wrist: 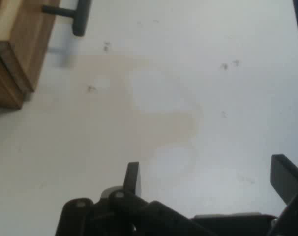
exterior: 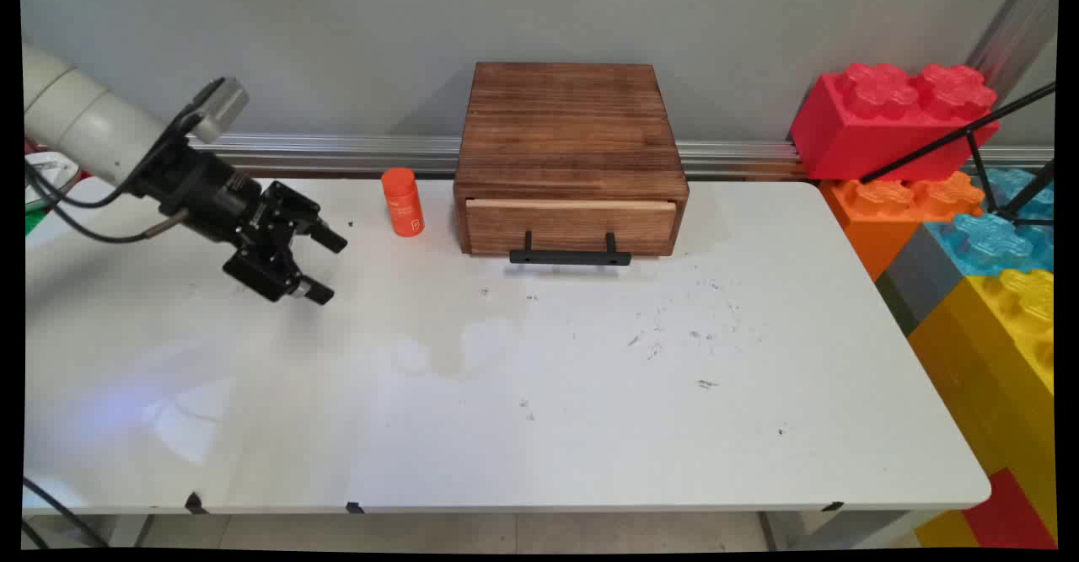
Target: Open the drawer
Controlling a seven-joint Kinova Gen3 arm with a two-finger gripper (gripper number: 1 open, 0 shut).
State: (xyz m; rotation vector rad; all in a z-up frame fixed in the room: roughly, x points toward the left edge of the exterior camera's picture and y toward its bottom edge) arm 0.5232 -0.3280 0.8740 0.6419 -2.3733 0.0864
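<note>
My black gripper (exterior: pixel 329 267) hangs open over the left part of the white table (exterior: pixel 590 393), holding nothing. An orange bottle (exterior: pixel 403 201) stands upright a little to its right, beside the wooden drawer box (exterior: pixel 569 157). The box's drawer is shut, with a black bar handle (exterior: pixel 570 255) on its front. In the hand view the gripper (wrist: pixel 208 179) points at bare table with a faint stain, and a corner of the wooden box (wrist: pixel 16 54) and the end of its handle (wrist: pixel 73 14) show at the upper left. The bottle is out of the hand view.
Big toy bricks are stacked off the table's right end, a red one (exterior: pixel 893 120) on top, with orange, blue and yellow ones below. A black tripod leg (exterior: pixel 969 136) crosses them. A metal rail (exterior: pixel 337 153) runs along the wall behind the table.
</note>
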